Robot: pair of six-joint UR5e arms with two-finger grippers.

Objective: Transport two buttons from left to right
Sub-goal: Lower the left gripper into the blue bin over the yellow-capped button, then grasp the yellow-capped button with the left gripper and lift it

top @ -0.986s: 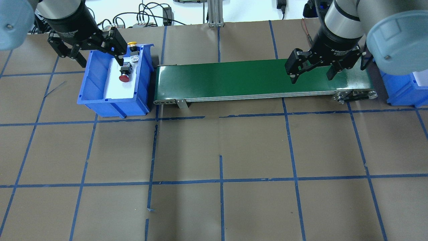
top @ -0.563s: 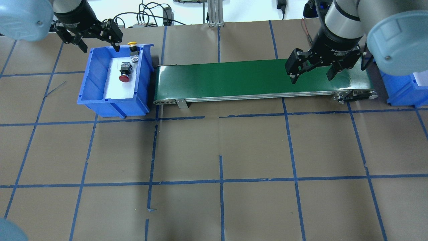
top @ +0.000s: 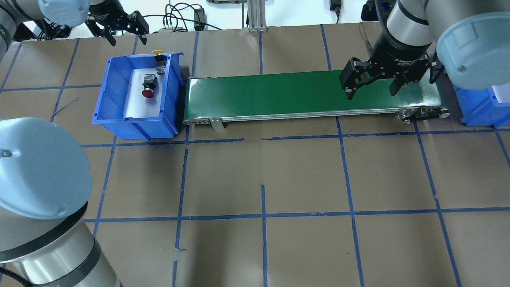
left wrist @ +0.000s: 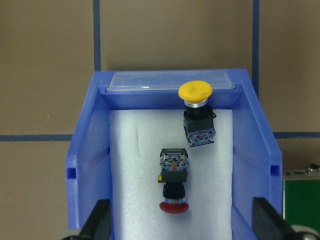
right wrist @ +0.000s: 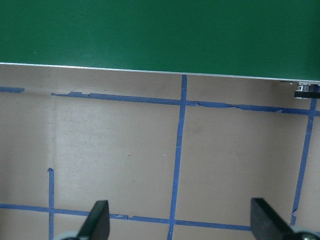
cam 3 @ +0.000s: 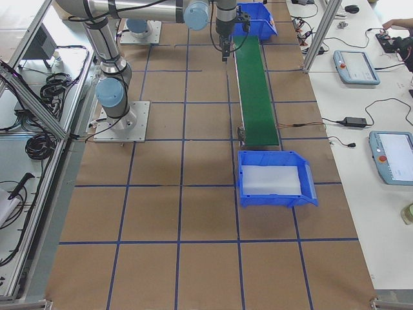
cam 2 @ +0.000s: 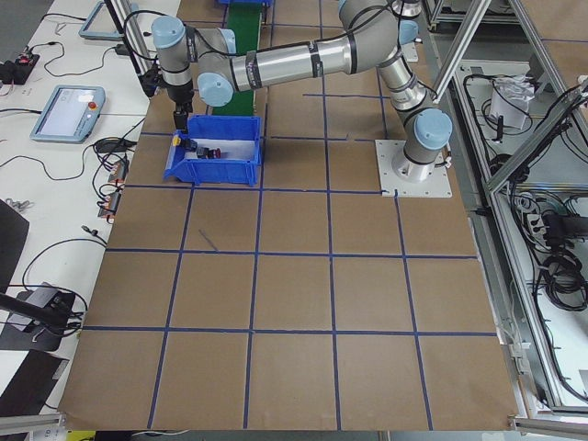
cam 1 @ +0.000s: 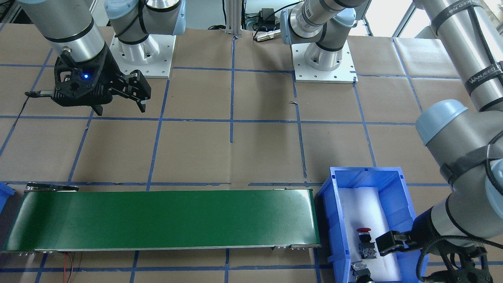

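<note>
The red button [top: 148, 92] lies on its side on white foam in the left blue bin [top: 135, 125]. The yellow button [top: 158, 54] leans at the bin's far end. Both show in the left wrist view, red [left wrist: 174, 185] and yellow [left wrist: 196, 95]. My left gripper [top: 125, 36] is open and empty, raised over the bin's far end; in its wrist view [left wrist: 183, 227] the pads straddle the bin. My right gripper [top: 372, 91] is open and empty, raised by the right end of the green conveyor belt [top: 279, 93]; its wrist view [right wrist: 182, 225] shows bare table beside the belt's edge.
A second blue bin [top: 482, 107] with white foam stands past the belt's right end; it also shows in the exterior right view [cam 3: 277, 199]. Cables lie beyond the table's far edge. My left arm's elbow [top: 40, 167] fills the overhead view's lower left.
My left gripper moved across and down to over the bin, still open and empty. The left elbow swung into the overhead view. Buttons and right arm have not moved.
</note>
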